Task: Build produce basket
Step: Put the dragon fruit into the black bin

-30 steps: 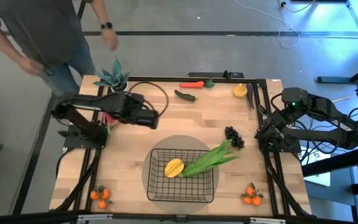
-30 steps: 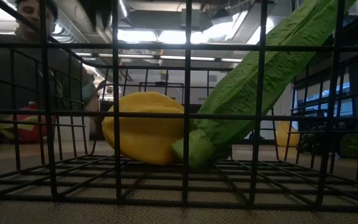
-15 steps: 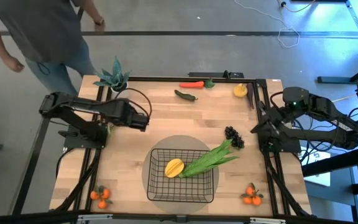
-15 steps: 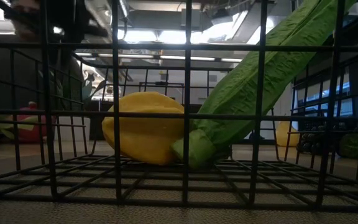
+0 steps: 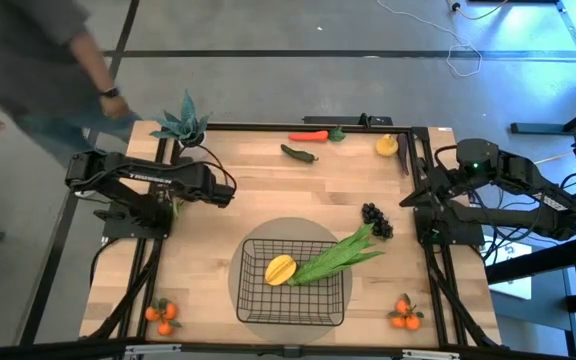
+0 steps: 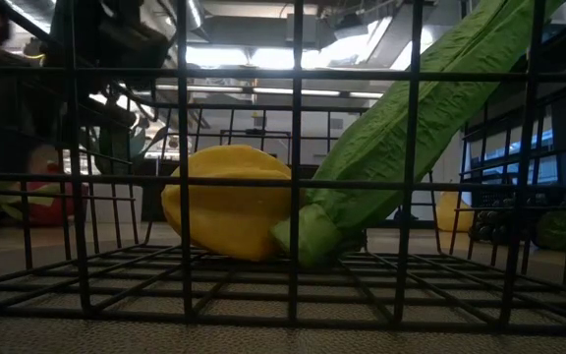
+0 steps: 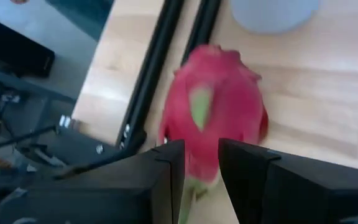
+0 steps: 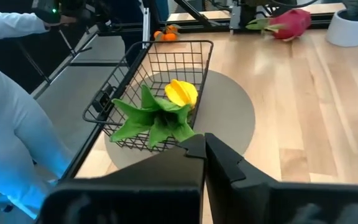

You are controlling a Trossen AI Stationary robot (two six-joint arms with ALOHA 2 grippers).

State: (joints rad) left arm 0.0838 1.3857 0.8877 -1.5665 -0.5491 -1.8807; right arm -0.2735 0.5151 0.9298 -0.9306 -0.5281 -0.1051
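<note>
The black wire basket (image 5: 251,300) stands near the table's front, on a grey round mat. In it lie a yellow star fruit (image 5: 280,269) and green leafy stalks (image 5: 343,255), whose leaf end sticks out over the far right rim. The pink dragon fruit (image 7: 219,106) lies on the wood by the table's left rail. My left gripper (image 7: 201,149) stands open just before it, pointing down at its near end. In the high view my left arm (image 5: 168,182) covers both. My right gripper (image 5: 409,200) hangs shut above the table's right edge, with nothing in it.
Dark grapes (image 5: 376,220) lie right of the basket. Oranges sit at the front left (image 5: 161,314) and front right (image 5: 404,313). A carrot, a green (image 5: 298,153) pepper and a yellow (image 5: 386,145) fruit lie at the back. A potted plant (image 5: 183,125) stands back left, a person (image 5: 28,60) beyond it.
My left arm has drawn back from the table's middle toward its left edge and sunk. Its gripper has tipped downward over the dragon fruit. The person behind the table has stepped away to the left. The basket and its contents have stayed in place.
</note>
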